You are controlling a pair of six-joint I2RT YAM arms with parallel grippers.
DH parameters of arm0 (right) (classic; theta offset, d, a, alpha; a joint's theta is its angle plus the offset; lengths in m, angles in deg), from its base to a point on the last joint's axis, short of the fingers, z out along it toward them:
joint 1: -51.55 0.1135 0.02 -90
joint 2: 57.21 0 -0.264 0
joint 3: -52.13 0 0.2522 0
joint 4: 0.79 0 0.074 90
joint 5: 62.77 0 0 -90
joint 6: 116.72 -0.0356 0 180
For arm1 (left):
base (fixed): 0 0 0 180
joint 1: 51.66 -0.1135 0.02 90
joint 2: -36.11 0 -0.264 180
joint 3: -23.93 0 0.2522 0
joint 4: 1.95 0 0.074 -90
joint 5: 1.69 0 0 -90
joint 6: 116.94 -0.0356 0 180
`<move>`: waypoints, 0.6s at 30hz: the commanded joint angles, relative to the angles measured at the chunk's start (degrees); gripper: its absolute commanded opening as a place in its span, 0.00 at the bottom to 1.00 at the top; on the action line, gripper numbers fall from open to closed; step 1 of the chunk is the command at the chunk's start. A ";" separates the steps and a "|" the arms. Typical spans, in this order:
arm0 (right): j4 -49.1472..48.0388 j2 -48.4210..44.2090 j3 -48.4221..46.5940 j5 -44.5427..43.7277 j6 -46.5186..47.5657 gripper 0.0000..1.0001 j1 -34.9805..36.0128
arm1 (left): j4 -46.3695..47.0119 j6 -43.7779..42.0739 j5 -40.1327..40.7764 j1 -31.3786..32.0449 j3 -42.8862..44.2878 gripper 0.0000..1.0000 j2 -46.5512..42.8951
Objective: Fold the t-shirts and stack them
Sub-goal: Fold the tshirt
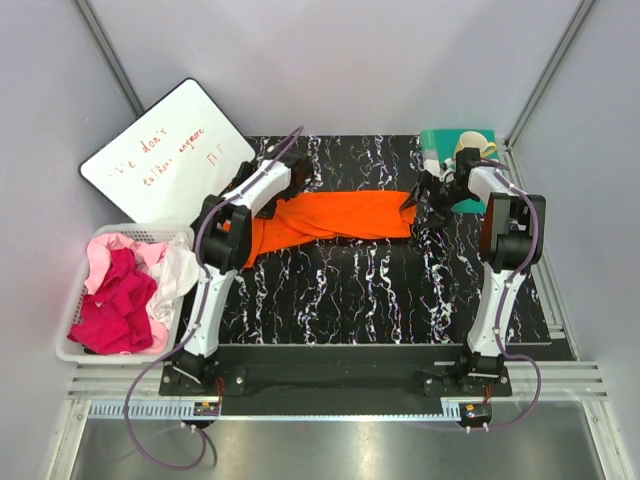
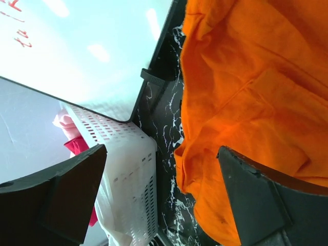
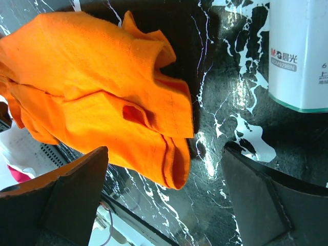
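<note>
Orange t-shirt (image 1: 335, 218): lies on the tabletop (image 1: 360, 300) as a broad, creased band of layered cloth running from 9 o'clock to 3 o'clock, slightly toward 12 o'clock of centre; not yet flat.
Left jaws: wide apart over the band's 9 o'clock end; nothing pinched.
Right jaws: wide apart at the 3 o'clock end, straddling a rumpled hem corner that rests on the tabletop; no grip.
Other garments: magenta t-shirt (image 1: 115, 305) and pale pink t-shirt (image 1: 115, 245), heaped in the basket (image 1: 62, 352) at 8 o'clock.
Step in hand (judgement): spreading the orange garment flat ahead of its first fold.
Doing it well: close each side on an outer hem or shoulder corner, not the folded middle. Draw toward 9 and 3 o'clock together and evenly, so the creases smooth out. Keep the cloth low so it settles flat.
Cloth: thin matte knit, limp, deeply creased; stitched hem visible.
Tabletop: glossy black with white marble veining; probably slippery.
Basket: rigid white perforated plastic.
Obstacle: white printed container (image 3: 300, 51) near the right jaws; worth avoiding.
</note>
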 commanded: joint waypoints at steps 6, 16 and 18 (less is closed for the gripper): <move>1.16 0.24 0.10 -2.03 0.53 1.00 -0.05 | -4.39 5.41 -0.19 -0.10 -4.42 0.99 -11.99; 0.89 1.99 1.51 1.83 0.36 0.43 1.26 | -4.31 8.49 -8.36 -0.10 -16.46 0.99 -21.67; 0.98 2.70 1.07 2.01 -0.26 0.38 1.70 | -3.78 8.66 -10.12 -0.10 -18.39 0.99 -22.81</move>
